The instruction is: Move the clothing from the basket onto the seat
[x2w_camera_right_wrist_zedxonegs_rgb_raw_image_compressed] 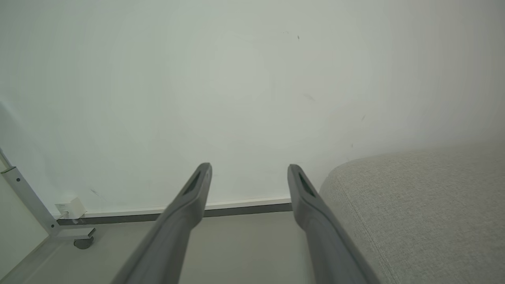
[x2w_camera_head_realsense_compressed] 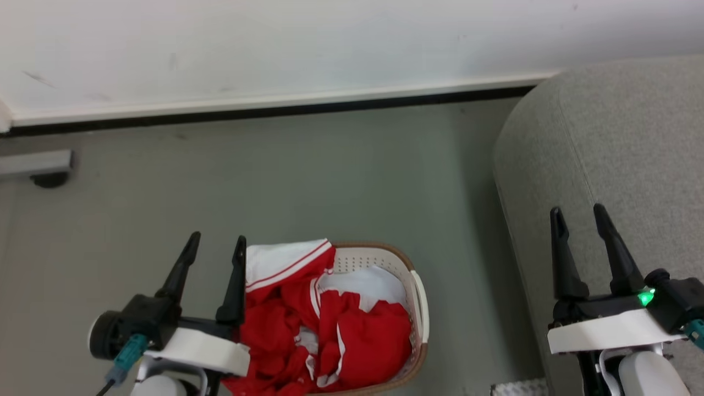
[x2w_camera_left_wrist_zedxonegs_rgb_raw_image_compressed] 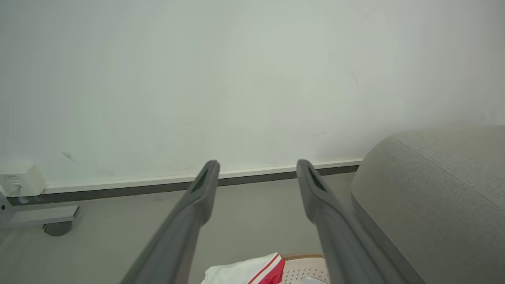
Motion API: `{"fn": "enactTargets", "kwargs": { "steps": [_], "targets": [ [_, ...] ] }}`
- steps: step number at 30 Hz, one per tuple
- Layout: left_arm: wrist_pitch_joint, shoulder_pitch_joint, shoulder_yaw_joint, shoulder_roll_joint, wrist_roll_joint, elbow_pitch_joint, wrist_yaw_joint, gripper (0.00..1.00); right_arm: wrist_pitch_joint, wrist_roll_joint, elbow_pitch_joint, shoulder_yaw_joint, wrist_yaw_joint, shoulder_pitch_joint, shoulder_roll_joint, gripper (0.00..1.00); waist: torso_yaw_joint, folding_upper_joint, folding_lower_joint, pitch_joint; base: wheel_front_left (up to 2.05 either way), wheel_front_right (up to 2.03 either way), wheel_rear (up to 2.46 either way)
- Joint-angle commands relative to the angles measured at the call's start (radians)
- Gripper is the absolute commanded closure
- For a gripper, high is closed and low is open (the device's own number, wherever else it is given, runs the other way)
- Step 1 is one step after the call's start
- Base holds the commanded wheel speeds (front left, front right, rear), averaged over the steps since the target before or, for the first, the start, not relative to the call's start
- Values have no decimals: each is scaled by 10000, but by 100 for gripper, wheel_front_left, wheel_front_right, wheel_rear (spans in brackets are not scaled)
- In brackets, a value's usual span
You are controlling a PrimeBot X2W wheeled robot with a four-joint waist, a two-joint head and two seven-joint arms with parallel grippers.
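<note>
Grey floor (x2w_camera_head_realsense_compressed: 275, 181) holds the basket (x2w_camera_head_realsense_compressed: 421, 308) of clothing (x2w_camera_head_realsense_compressed: 357, 341) just right of the left gripper (x2w_camera_head_realsense_compressed: 217, 239); right gripper (x2w_camera_head_realsense_compressed: 577, 210) hangs seemingly above the seat (x2w_camera_head_realsense_compressed: 605, 137); both gape wide, empty.

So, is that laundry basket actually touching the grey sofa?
Apart. In the head view a strip of floor runs between the basket and the sofa.
</note>
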Motion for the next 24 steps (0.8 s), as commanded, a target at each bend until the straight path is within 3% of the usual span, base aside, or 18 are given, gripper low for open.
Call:
{"fn": "enactTargets", "kwargs": {
  "steps": [1, 12, 24],
  "targets": [
    [-7, -182, 11, 41, 168, 72, -35, 0, -34, -12, -79, -42, -21, -176, -49, 0, -233, 0, -1, 424, 0, 0, 0],
    [-5, -1486, -501, 618, 552, 1830, -225, 0, -34, -127, -554, -254, -21, -897, -46, 0, -891, 0, -1, 1862, 0, 0, 0],
    [353, -3666, -2155, 1510, 1504, 6988, -319, 0, -34, 219, -870, -425, -21, -1320, -44, 0, -1644, 0, -1, 2879, 0, 0, 0]
  ]
}}
